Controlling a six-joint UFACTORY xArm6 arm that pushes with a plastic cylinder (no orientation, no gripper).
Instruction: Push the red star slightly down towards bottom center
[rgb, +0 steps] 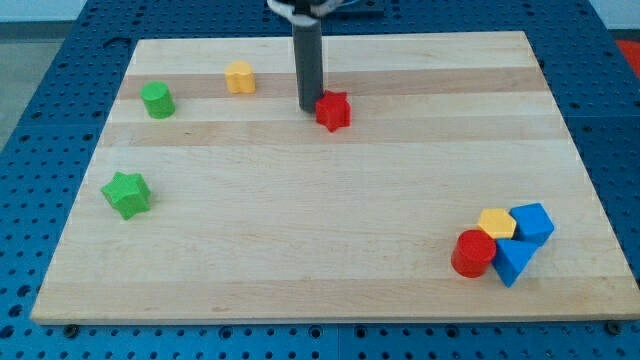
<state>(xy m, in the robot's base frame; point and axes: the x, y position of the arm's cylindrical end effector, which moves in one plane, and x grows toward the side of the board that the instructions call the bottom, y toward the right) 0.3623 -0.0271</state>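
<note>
The red star (334, 110) lies on the wooden board (330, 250), in its upper middle. My tip (309, 107) is the lower end of the dark rod that comes down from the view's top. It stands just left of the red star, touching or almost touching its upper left side.
A yellow block (239, 77) and a green cylinder (157, 100) sit at the upper left. A green star (126, 194) lies at the left. At the lower right cluster a red cylinder (473, 253), a yellow block (496, 223), a blue cube (532, 222) and a blue triangle (512, 261).
</note>
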